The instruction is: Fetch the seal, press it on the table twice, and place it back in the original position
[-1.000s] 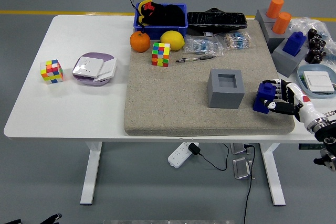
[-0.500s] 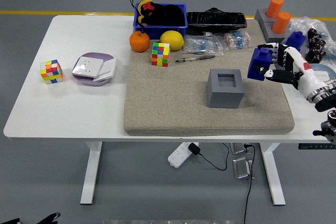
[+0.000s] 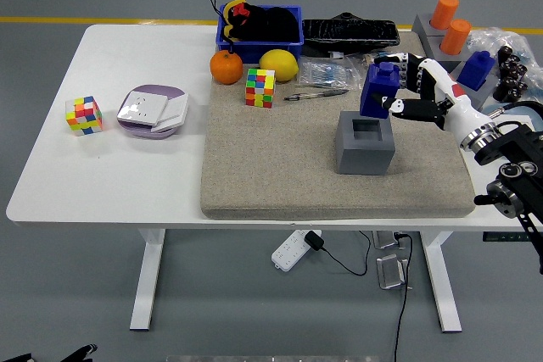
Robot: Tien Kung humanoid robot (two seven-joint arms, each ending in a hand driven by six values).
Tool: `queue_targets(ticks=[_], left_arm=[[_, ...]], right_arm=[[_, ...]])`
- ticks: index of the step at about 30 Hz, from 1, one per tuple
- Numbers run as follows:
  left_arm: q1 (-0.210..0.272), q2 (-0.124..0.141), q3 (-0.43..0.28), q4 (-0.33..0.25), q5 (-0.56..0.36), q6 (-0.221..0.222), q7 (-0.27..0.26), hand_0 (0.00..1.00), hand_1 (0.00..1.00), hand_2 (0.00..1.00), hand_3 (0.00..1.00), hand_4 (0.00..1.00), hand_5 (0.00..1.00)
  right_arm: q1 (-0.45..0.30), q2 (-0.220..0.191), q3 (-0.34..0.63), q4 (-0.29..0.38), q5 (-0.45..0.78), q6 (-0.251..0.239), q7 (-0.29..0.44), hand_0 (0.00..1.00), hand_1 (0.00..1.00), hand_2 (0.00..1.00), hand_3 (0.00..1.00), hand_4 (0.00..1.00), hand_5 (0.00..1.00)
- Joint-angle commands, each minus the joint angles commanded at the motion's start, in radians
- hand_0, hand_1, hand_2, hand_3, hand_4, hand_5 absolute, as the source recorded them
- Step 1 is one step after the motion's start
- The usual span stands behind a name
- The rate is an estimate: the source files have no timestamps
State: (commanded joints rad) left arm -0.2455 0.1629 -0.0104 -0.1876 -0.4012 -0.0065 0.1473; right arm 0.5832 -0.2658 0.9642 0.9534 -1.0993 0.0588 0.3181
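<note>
Holding: right hand [image 3: 405, 91] grips the blue seal [image 3: 378, 91], fingers clamped around it.
Seal: in the air just above the grey holder [image 3: 365, 143], over its square recess.
Holder: stands on the mat [image 3: 271, 158].

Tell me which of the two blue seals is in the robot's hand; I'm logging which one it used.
The blue seal above the grey holder block, gripped by the right hand. The other blue seal sits untouched at the table's far right.

Robot hand [image 3: 405, 91] hides seal's [image 3: 378, 89] right side.
</note>
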Motion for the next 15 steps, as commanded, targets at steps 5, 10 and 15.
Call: queue_targets(ticks=[5, 10, 15], left_arm=[[-0.002, 0.0, 0.001, 0.0, 0.001, -0.001, 0.0, 0.813, 0.789, 0.767, 0.803, 0.699, 0.421], [-0.003, 0.001, 0.009, 0.0, -0.007, -0.002, -0.001, 0.813, 0.789, 0.767, 0.803, 0.699, 0.421], [-0.003, 0.0, 0.01, 0.0, -0.007, -0.002, -0.001, 0.813, 0.789, 0.768, 0.803, 0.699, 0.421]], right_arm=[[0.014, 0.0, -0.045, -0.015, 0.008, 0.007, 0.005, 0.492, 0.378, 0.374, 0.334, 0.615, 0.002], [0.03, -0.008, -0.083, -0.033, 0.018, 0.009, 0.011, 0.492, 0.378, 0.374, 0.334, 0.615, 0.002], [0.038, -0.01, -0.109, -0.048, 0.02, 0.006, 0.018, 0.491, 0.378, 0.373, 0.334, 0.616, 0.002]])
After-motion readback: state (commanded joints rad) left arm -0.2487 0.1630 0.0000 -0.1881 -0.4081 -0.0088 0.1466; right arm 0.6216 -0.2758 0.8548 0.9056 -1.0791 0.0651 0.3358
